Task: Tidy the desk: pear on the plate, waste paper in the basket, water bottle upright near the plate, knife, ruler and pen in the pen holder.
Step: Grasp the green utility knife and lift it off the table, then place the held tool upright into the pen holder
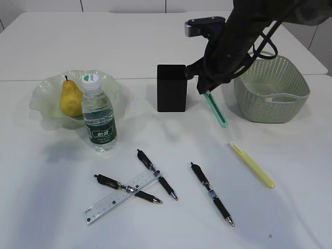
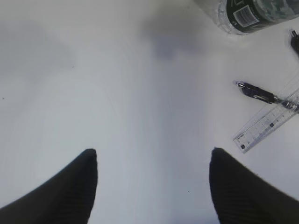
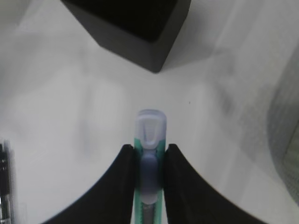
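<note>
White and smooth, the surface (image 1: 46, 171) is seen spread with desk clutter under a two-armed robot. The right pincer (image 3: 149, 151) is clamped on a green utility knife (image 1: 216, 110), which is held in the air, slanted, between the pen holder (image 1: 171, 87) and the basket (image 1: 272, 89); in the right wrist view the knife's pale end is seen protruding between the dark fingers (image 3: 122, 163), with the black box cup just ahead. The left pincer (image 2: 153, 156) is held wide apart over bare surface, nothing between its fingers, with the ruler's end and a pen off to its side.

The pear (image 1: 70, 98) is shown standing on the ruffled glass plate (image 1: 41, 99) at far left. The water bottle (image 1: 98, 115) is set upright just in front of the plate. The clear ruler (image 1: 122, 196) is seen lying flat near the front edge, crossed with two black pens (image 1: 127, 188); a third black pen (image 1: 211, 193) lies apart to the right. A yellow utility knife (image 1: 252, 165) is seen lying alone further right. Something pale is visible inside the basket, too unclear to identify.
</note>
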